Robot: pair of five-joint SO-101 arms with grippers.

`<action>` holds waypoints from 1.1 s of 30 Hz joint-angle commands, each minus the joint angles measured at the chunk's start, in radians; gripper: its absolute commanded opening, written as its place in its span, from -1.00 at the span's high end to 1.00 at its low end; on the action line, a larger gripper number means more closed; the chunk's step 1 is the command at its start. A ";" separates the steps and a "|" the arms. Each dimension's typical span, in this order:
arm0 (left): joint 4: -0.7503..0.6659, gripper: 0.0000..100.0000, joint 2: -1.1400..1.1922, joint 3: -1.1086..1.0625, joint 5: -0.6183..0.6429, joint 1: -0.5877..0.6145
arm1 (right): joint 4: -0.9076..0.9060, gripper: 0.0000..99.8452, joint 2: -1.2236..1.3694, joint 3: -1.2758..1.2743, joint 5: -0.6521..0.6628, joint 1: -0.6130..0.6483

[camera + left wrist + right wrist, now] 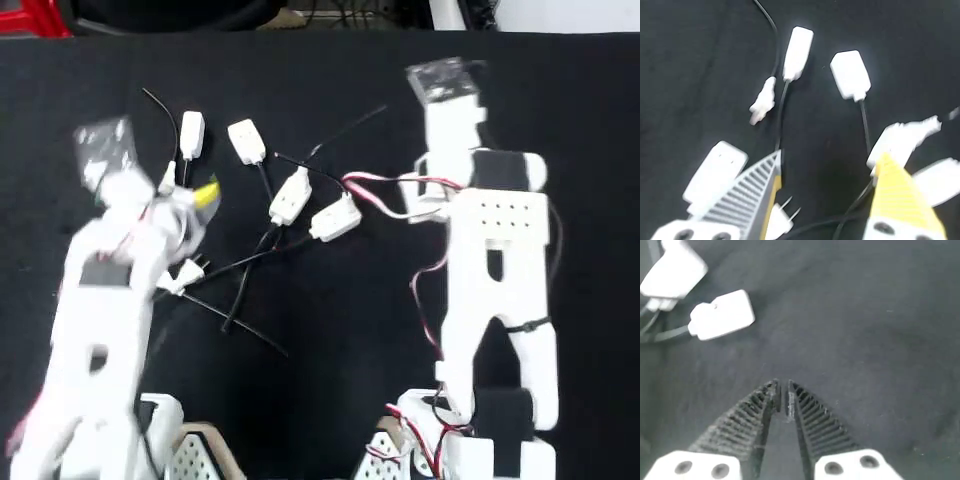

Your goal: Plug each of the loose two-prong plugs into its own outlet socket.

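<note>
Two arms work over a black cloth (330, 400).

Left gripper (830, 156): at 9 o'clock from table centre in the high view, above the cord tangle. Jaws are spread wide with nothing between them. One finger is yellow (896, 192), the other grey and ribbed (752, 187).

Near plug (781, 217): loose on the cloth just beside the grey finger, prongs bare, in no socket. A slotted socket (715, 170) lies on that finger's other side, close against it.

Far plug (168, 180): loose, at 7 o'clock from the long socket (190, 133), beside that socket's black cord. A square socket (247, 141) sits at 3 o'clock from the long one, apart from it.

Centre pair (312, 207): two white pieces side by side, at 3 o'clock from the left gripper. Cannot tell whether anything is seated in them.

Right gripper (782, 390): jaws all but closed, a thin slit between them, holding nothing, over bare cloth. The centre pair lies near, ahead and to one side of its fingertips.
</note>
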State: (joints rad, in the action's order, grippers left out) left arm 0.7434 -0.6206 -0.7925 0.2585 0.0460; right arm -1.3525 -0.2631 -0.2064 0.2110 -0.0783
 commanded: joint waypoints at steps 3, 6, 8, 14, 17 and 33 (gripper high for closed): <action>-0.021 0.41 0.583 0.504 0.075 -0.053 | 0.304 0.98 -0.038 -0.166 -0.072 -0.107; -0.014 0.41 0.816 0.710 0.077 -0.074 | 0.465 0.98 -0.042 -0.286 -0.120 -0.118; -0.011 0.41 0.953 0.828 0.095 -0.091 | 0.529 0.98 -0.038 -0.326 -0.146 -0.115; 0.114 0.41 1.227 1.202 0.242 -0.091 | 0.644 0.98 -0.036 -0.412 -0.181 -0.115; 0.275 0.41 1.303 1.365 0.160 -0.094 | 0.651 0.98 -0.036 -0.427 -0.180 -0.115; 0.183 0.41 1.651 1.785 0.025 -0.053 | 0.654 0.98 -0.036 -0.440 -0.176 -0.094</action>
State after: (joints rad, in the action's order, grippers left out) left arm 0.9490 1.0119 0.8892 0.2954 -0.0353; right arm -0.7188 -0.2647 -0.6421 0.0361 -0.1780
